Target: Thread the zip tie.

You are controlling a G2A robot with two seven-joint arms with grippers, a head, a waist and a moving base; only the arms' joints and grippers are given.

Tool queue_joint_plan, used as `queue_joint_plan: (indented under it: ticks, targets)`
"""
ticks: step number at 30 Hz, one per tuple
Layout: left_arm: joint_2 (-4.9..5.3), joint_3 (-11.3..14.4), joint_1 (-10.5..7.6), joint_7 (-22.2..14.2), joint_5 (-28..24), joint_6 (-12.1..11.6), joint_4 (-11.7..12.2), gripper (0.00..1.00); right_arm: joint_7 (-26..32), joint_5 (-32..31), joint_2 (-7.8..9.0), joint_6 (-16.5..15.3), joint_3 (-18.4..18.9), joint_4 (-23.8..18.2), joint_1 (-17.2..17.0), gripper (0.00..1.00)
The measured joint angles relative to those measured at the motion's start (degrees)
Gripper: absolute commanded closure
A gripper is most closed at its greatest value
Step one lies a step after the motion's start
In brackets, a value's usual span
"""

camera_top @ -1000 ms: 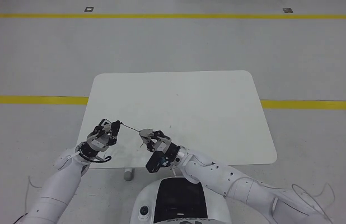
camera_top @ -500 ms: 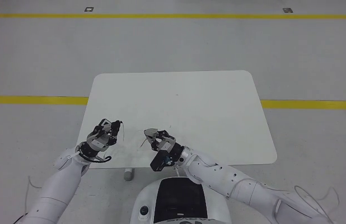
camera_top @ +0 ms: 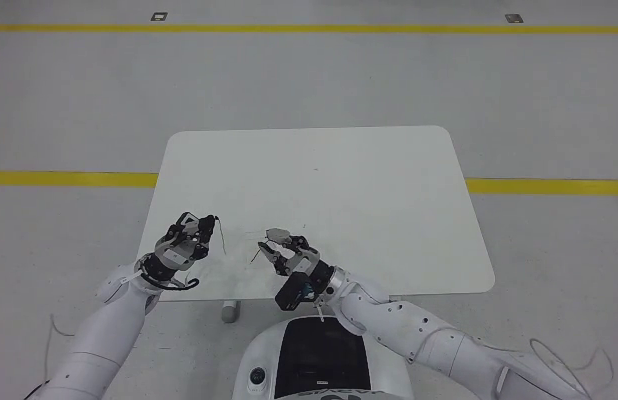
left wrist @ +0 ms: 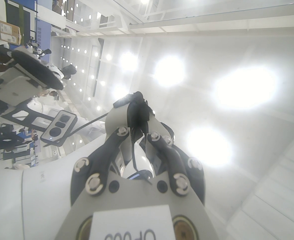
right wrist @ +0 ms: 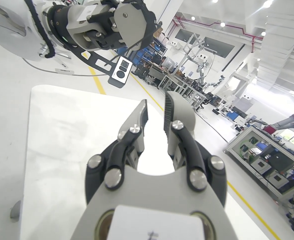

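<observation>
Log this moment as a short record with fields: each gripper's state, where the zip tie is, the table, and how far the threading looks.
left gripper: shut on the zip tie, held above the table's near edge
zip tie: thin dark strap, one end in the left gripper, the rest hanging free
right gripper: open, nothing between its fingers
table: white, rounded corners
threading: strap held by one gripper; too thin to tell whether a loop is closed

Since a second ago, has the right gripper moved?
Yes. In the top view the right gripper has shifted along the near edge of the table, away from its left corner.
</observation>
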Motion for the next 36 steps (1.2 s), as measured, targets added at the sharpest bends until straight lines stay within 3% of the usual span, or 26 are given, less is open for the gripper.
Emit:
queue_joint_plan:
  ticks: [6, 9, 13, 17, 24, 31, 36]
  targets:
    - [-0.01, 0.01, -0.13, 0.98, 1.24, -0.81, -0.75, 1.00, 0.06, 0.26, 0.00, -0.04, 0.23, -0.18, -0.18, 0.00]
    - [0.17, -0.49, 0.02, 0.96, 5.14, -2.73, -2.23, 1.00, -2.65, 6.36, 0.32, -1.94, 3.52, -1.41, -2.09, 0.00]
    - [0.59, -1.66, 0.55, -0.44, 10.68, -5.14, -3.71, 1.00, -10.34, 17.62, 1.45, -9.61, 9.75, -1.17, -5.03, 0.00]
    - [0.67, -2.18, 1.12, -1.70, 11.17, -5.46, -4.89, 1.00, -12.03, 24.64, 2.07, -18.27, 13.01, -1.51, -6.59, 0.00]
    - [0.61, -2.12, 1.21, -1.43, 10.73, -5.44, -5.09, 1.00, -11.75, 24.05, 2.03, -17.35, 12.95, -1.70, -6.67, 0.00]
    - [0.82, -3.49, 1.76, 0.04, 13.18, -5.73, -9.68, 1.00, -11.89, 30.29, 1.89, -20.08, 17.43, -2.31, -9.02, 0.00]
    - [0.99, -4.53, 2.58, 1.43, 14.85, -5.73, -11.21, 1.00, -11.25, 32.04, 1.84, -20.55, 19.85, -2.60, -10.34, 0.00]
